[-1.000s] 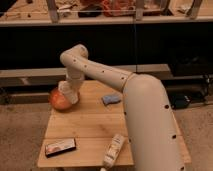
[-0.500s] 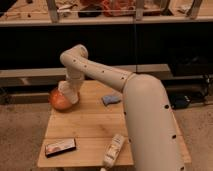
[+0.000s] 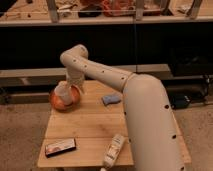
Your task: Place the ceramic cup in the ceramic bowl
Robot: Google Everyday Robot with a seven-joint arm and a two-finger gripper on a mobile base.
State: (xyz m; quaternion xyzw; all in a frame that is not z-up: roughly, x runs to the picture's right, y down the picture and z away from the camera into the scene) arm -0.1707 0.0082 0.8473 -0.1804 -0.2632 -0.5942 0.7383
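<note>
The ceramic bowl [image 3: 56, 103], orange-red and glossy, sits at the far left corner of the wooden table [image 3: 90, 125]. My arm reaches from the lower right across the table and bends down over the bowl. My gripper [image 3: 67, 92] is right above the bowl's inside. A pale whitish-pink shape, the ceramic cup [image 3: 61, 91], is at the gripper's end, inside the bowl's rim. I cannot tell whether the cup rests on the bowl or hangs just above it.
A blue-grey cloth-like lump [image 3: 112, 99] lies right of the bowl. A white labelled bottle [image 3: 114, 150] lies at the front edge. A flat dark packet [image 3: 60, 147] lies at the front left. Dark shelving stands behind the table.
</note>
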